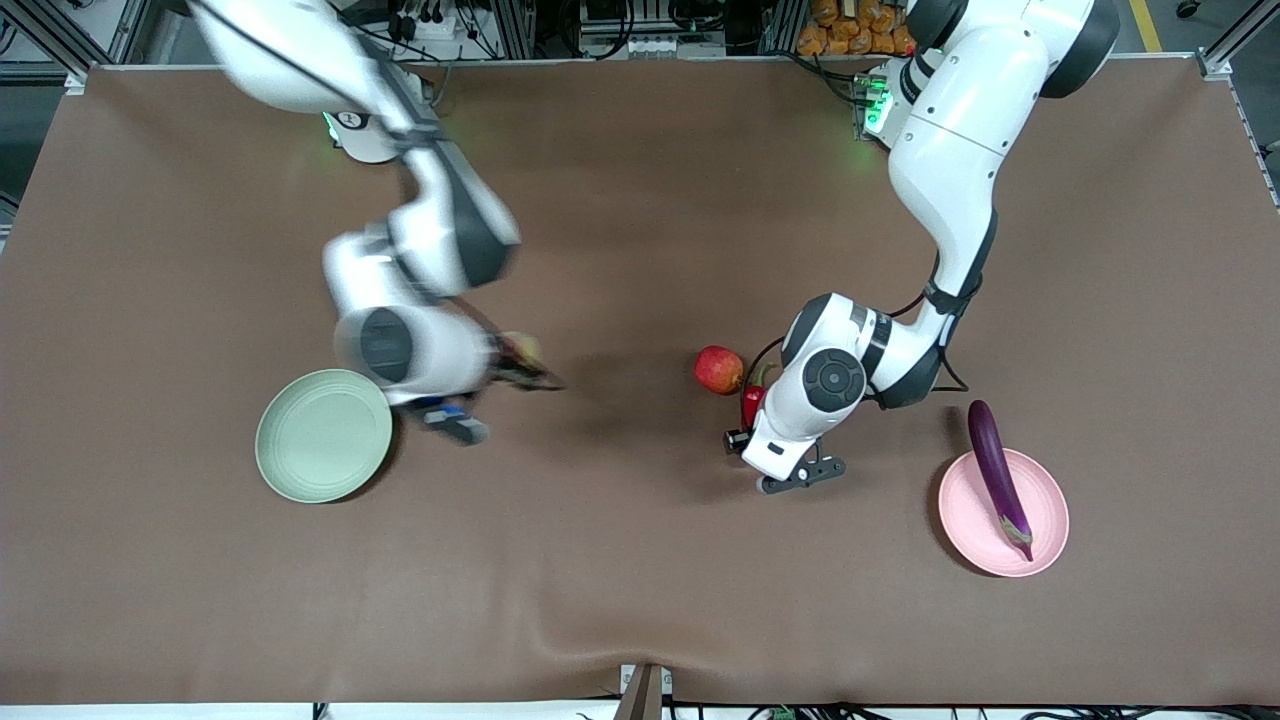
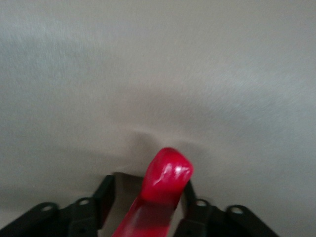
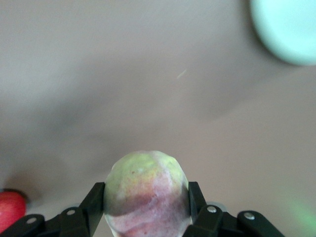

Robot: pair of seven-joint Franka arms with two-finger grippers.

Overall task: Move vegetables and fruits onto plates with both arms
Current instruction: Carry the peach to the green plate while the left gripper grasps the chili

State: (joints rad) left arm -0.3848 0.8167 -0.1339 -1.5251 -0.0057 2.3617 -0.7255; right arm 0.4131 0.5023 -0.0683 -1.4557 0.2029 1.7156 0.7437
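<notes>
Right hand (image 3: pixel 147 210): pinching the round pale yellow-green fruit with pink blush (image 3: pixel 147 192), lifted over the brown bench (image 1: pixel 640 560) just beside the round matte pale green plate (image 1: pixel 323 436).

Left hand (image 2: pixel 148 207): fingers (image 2: pixel 104 195) closing on either side of the glossy red chili pepper (image 2: pixel 165 177), low over the bench, beside the small round red apple (image 1: pixel 718 369).

Long slim glossy purple eggplant (image 1: pixel 997 475): lies on the round matte pale pink plate (image 1: pixel 965 520), one end overhanging the rim toward the arm bases.
</notes>
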